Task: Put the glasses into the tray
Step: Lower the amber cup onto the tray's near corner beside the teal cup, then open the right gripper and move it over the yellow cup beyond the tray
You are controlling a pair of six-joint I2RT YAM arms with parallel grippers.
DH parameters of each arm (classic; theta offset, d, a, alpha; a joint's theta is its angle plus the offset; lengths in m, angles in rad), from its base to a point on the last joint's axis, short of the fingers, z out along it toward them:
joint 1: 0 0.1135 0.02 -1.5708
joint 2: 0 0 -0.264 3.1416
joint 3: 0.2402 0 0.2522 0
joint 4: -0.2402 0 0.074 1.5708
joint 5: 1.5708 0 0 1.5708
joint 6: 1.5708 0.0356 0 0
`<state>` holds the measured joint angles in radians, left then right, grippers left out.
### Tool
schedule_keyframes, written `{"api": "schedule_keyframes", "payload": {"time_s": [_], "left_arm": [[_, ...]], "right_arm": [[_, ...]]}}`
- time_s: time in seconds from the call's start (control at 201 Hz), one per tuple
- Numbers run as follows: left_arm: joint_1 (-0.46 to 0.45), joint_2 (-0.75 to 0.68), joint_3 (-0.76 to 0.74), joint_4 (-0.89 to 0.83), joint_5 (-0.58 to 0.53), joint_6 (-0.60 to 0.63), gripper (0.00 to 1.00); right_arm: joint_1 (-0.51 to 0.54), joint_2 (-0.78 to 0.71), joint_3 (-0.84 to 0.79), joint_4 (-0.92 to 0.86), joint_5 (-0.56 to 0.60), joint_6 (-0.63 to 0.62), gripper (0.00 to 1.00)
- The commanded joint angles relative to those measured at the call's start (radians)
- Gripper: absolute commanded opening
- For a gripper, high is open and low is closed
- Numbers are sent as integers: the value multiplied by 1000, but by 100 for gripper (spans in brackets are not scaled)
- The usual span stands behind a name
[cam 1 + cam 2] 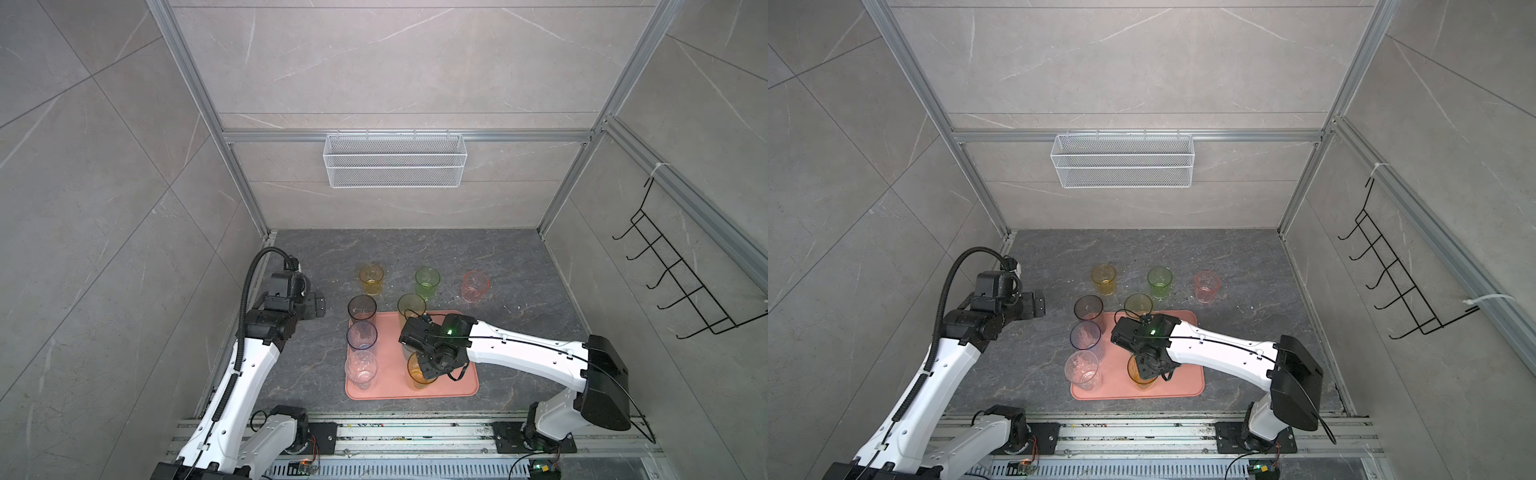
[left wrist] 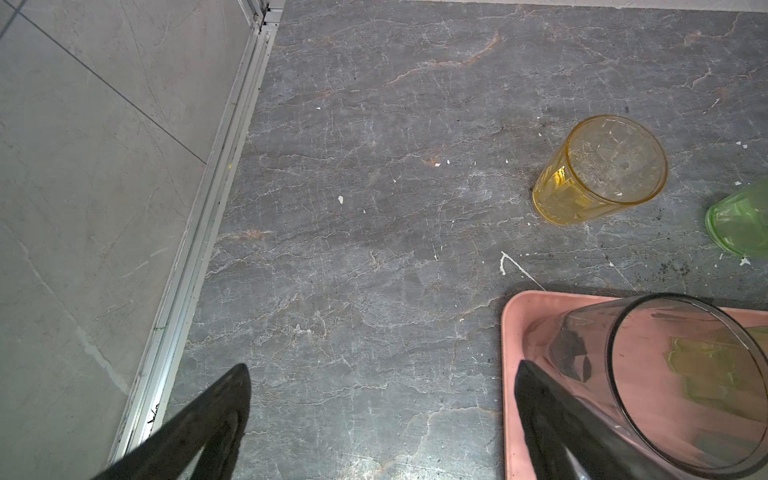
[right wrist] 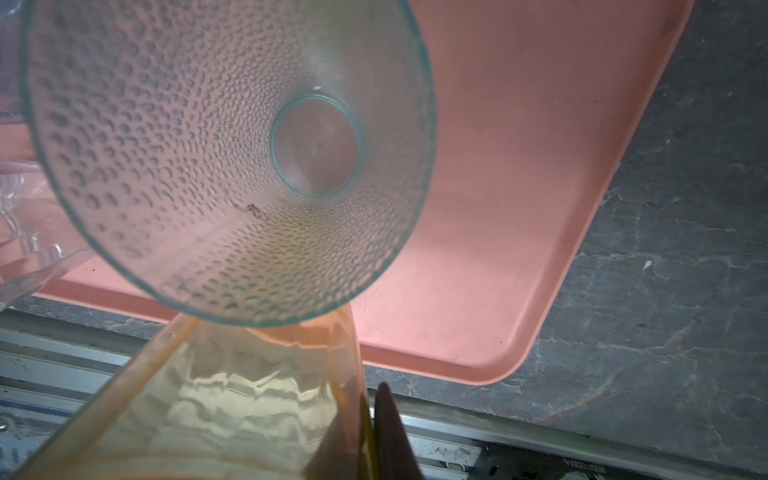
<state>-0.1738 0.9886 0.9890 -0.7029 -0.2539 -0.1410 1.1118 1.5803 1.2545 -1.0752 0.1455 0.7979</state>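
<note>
The salmon tray (image 1: 453,374) holds a smoky grey glass (image 1: 361,309), a blue one (image 1: 361,336), a clear one (image 1: 360,369) and a yellow-green one (image 1: 411,306). A dimpled teal glass (image 3: 232,158) also stands on it, hidden under my right arm in both top views. My right gripper (image 3: 365,432) is shut on the wall of an orange glass (image 1: 415,377) over the tray's front, with one finger inside and one outside. Yellow (image 1: 371,279), green (image 1: 427,280) and pink (image 1: 475,286) glasses stand on the floor behind the tray. My left gripper (image 2: 382,368) hangs open left of the tray, holding nothing.
A white mesh basket (image 1: 395,160) hangs on the back wall and a black hook rack (image 1: 681,274) on the right wall. Aluminium rails (image 1: 415,432) run along the front edge. White specks lie on the dark stone floor (image 2: 374,208).
</note>
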Motion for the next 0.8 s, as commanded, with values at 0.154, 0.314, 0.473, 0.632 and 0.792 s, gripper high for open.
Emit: {"api": "schedule_keyframes", "payload": {"time_s": [0.154,0.314,0.473,0.632,0.792], "left_arm": [[7,3,28,5,12,8,99],[9,4,30,4,12,7,99],[10,5,30,4,10,9,99],[13,7,30,5,10,8,99],[14,9,30,3,10,8,99]], "right_arm": [[14,27,39,13,-17,27,14],[14,35,62,-6,-6,28,21],[14,46,83,-30,5,28,27],[14,45,134,-77,28,23,34],[14,34,225,-155,78,4,40]]}}
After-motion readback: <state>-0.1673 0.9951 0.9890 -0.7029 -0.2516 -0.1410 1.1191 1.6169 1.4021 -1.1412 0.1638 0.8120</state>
